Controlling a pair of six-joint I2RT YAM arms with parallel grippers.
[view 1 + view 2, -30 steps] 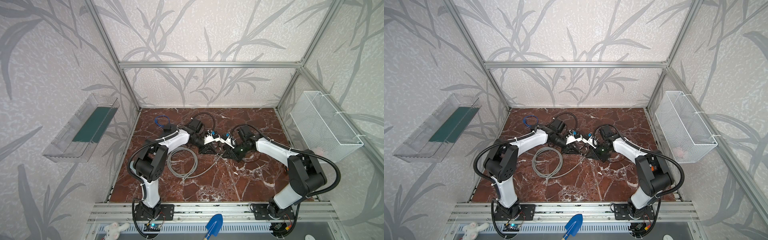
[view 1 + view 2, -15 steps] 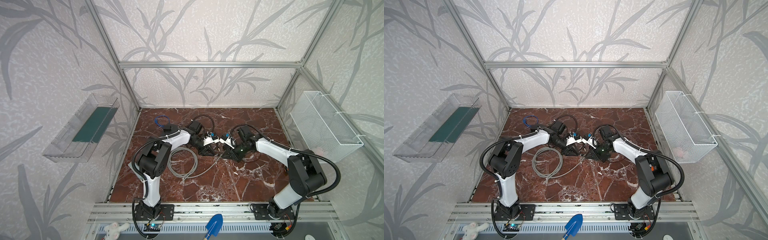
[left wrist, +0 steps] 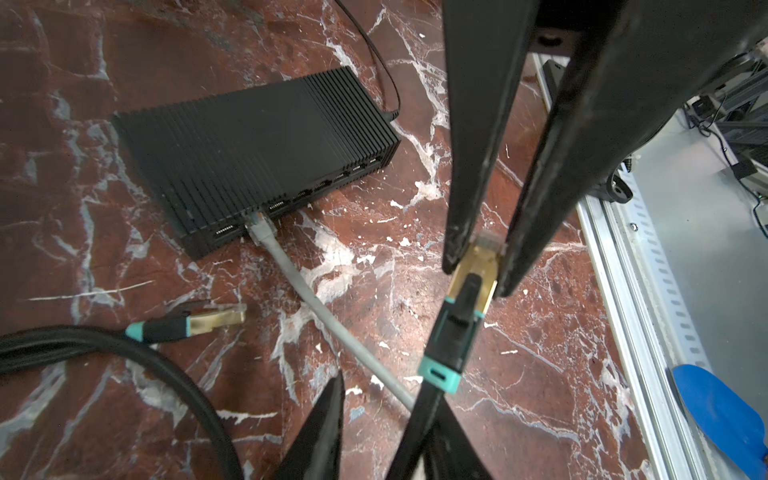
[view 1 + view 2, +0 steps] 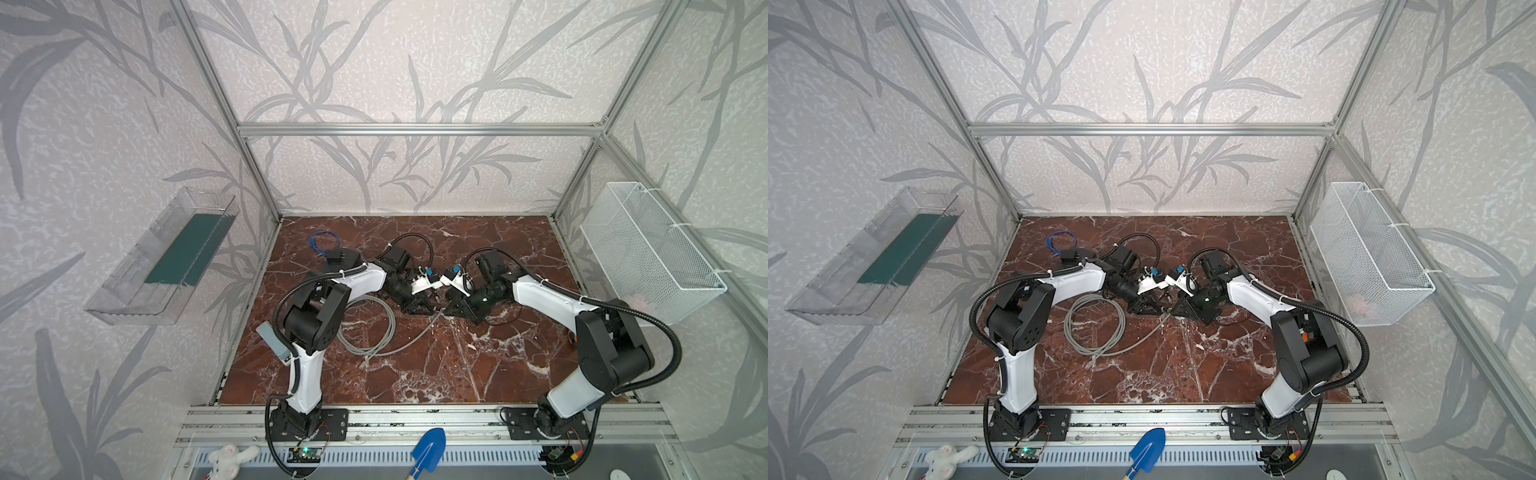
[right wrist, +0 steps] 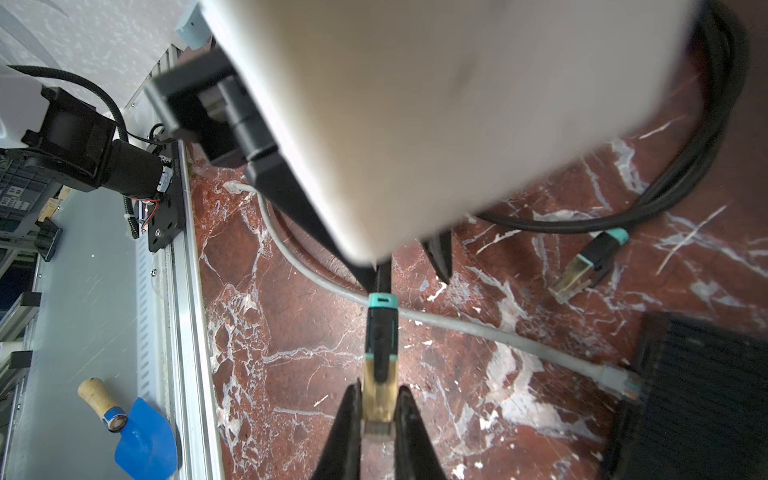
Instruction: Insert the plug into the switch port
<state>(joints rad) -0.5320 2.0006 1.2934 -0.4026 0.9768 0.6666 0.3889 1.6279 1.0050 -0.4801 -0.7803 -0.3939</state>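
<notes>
Since a second ago the left arm point(image 4: 316, 316) has leaned in. Its elbow block now sits higher and nearer mid-frame, and the left tool point(image 4: 430, 309) has crept closer to the right tool point(image 4: 453, 309). Right arm point(image 4: 548, 299) unchanged. Grey cable point(image 4: 415, 336) unshifted.

Top views: in both, the tools meet tip to tip just below centre of frame, low over the desk point(image 4: 457, 374). The switch cannot be picked out among the black tools here.

Left wrist view:
- Right tool point(image 3: 477, 278) is clamped on the gold body of the plug point(image 3: 476, 262). The teal-trimmed boot and black cord trail away from it.
- Left tool point(image 3: 390, 388) has its fingers standing apart. The cord lies against one finger, not pinched.
- Switch point(image 3: 249, 153) lies flat on the desk, clear of the held plug.
- The grey cable point(image 3: 316, 307) is already seated in one socket of the switch's port row; the rest look free.
- A spare plug point(image 3: 216, 318) lies loose on the desk nearby.

Right wrist view:
- Plug point(image 5: 376, 399) sits between the right tool's point(image 5: 379, 388) fingers, nose toward the wrist, boot pointing away.
- Left tool point(image 5: 409, 282) loosely straddles the cord beyond the boot.
- Switch point(image 5: 698, 395) lies close by on the desk.

Reading: probably a re-grip or handover midway. The plug is aloft and not aimed at a port. Its nose seems to face into the right tool, so it likely needs turning first.
</notes>
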